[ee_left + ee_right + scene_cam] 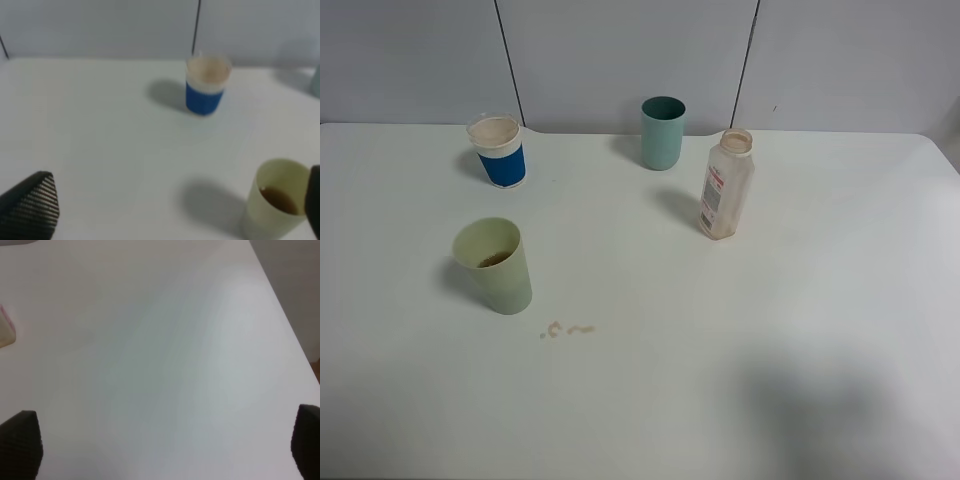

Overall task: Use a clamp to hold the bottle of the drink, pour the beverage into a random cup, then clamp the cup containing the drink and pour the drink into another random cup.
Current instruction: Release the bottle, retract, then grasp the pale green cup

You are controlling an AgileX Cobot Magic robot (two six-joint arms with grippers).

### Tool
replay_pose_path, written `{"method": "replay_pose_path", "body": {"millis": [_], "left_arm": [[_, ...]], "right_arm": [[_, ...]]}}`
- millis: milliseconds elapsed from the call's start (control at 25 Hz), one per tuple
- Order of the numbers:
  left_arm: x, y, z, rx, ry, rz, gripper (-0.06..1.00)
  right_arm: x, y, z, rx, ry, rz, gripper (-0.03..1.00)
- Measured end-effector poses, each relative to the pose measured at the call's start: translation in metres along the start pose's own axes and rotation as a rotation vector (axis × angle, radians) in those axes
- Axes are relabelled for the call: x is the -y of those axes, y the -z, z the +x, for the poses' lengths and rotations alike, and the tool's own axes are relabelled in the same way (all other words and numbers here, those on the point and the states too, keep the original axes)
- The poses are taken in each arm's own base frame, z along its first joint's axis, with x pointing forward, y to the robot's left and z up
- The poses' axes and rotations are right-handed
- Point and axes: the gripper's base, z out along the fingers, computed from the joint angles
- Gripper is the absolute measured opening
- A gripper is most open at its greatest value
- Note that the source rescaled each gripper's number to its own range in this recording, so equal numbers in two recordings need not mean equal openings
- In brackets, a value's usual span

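One bottle (pixel 725 185), three cups — blue cup (pixel 498 152), teal cup (pixel 662 133), green cup (pixel 495 266) — left claw (pixel 175 202), right claw (pixel 163 440) apart.

The left hand (pixel 172 212) hangs with its two dark ribbed fingers (pixel 31 206) spread wide, gripping nothing. The right hand (pixel 164 446) is spread just as wide and empty, its dark fingertips (pixel 20 442) far apart.

4 upright obstacles, bottle (pixel 725 190), teal cup (pixel 663 135), blue cup (pixel 500 155), green cup (pixel 498 270); wide gaps between
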Motion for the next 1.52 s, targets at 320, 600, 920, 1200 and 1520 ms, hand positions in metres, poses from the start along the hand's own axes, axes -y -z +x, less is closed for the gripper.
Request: {"method": "replay_pose_path", "body": {"millis": [320,600,920,1200,1520], "left_arm": [[0.002,-0.049,-0.013,-0.078,-0.06,0.081,1.0],[-0.001,-0.06,-0.017,-0.056,-0.123,0.059,1.0],[0.0,-0.073,0.01,-0.065,-0.145,0.073,1.0],[0.016,-0.08,0.038,-0.073,-0.09,0.2,1.0],[0.021,-0.083,0.06,-0.108,-0.086,0.254,1.0]], "right_arm": [[0.0,0.0,0.0,0.0,0.0,0.0,1.0],[0.0,0.0,0.0,0.0,0.0,0.0,1.0],[0.0,0.0,0.0,0.0,0.0,0.0,1.0],[0.0,0.0,0.0,0.0,0.0,0.0,1.0],[0.0,0.0,0.0,0.0,0.0,0.0,1.0]]}}
